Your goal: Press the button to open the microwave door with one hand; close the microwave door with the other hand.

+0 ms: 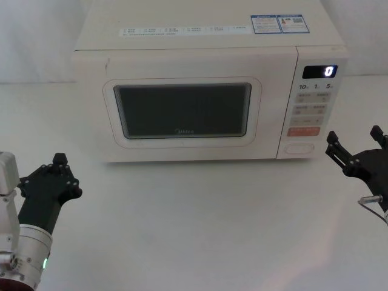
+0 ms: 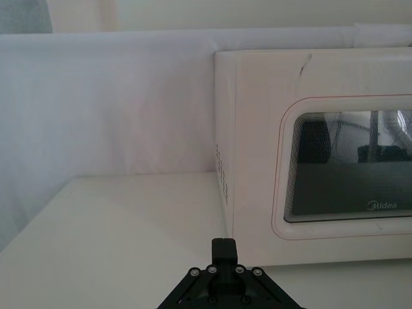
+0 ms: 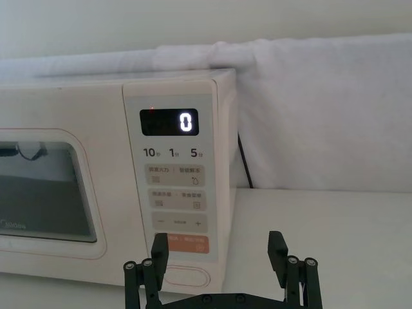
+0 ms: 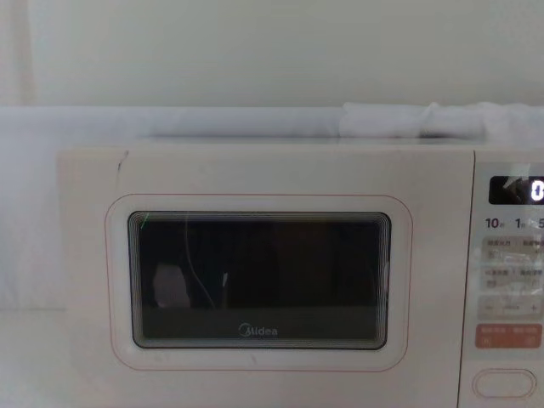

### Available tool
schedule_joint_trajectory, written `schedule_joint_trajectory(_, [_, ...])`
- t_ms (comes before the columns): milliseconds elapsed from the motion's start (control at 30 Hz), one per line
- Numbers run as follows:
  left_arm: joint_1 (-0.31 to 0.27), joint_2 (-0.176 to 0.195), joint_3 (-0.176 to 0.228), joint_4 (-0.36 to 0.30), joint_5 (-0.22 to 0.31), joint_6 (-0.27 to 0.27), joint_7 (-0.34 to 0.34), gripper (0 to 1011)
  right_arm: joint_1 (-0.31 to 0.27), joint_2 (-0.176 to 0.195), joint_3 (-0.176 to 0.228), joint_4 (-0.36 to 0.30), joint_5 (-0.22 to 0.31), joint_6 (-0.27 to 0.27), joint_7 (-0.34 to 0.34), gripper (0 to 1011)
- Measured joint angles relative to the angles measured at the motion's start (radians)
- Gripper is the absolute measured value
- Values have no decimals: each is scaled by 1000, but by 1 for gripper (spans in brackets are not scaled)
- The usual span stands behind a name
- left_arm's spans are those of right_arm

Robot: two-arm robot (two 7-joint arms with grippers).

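The cream-white microwave (image 1: 200,42) stands at the back of the table, its display (image 1: 319,71) reading 0. The microwave door (image 1: 182,109) with the dark window is flush with the front, closed; the chest view has it (image 4: 255,280) head-on. The wide pill-shaped button (image 1: 299,147) sits at the bottom of the keypad strip, below the orange-red key (image 1: 303,131). My right gripper (image 1: 354,139) hovers open just right of the button; in the right wrist view the button (image 3: 187,275) lies between its fingers, by the left one (image 3: 159,248). My left gripper (image 1: 59,160) is shut, low at the left, short of the door's left corner (image 2: 257,161).
A white table (image 1: 194,218) spreads in front of the microwave, with open room between the two arms. White cloth (image 3: 322,109) backs the scene. A black power cable (image 3: 243,161) runs down behind the microwave's right side.
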Motion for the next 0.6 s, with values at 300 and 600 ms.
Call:
schedule_joint_trajectory(300, [-1,1,1,0,-1,0,1,229,0,0,0,0,0,0,0,1000])
schedule_joint_trajectory(600, [-1,1,1,0,-1,-1,1,528,0,0,0,0,0,0,0,1000])
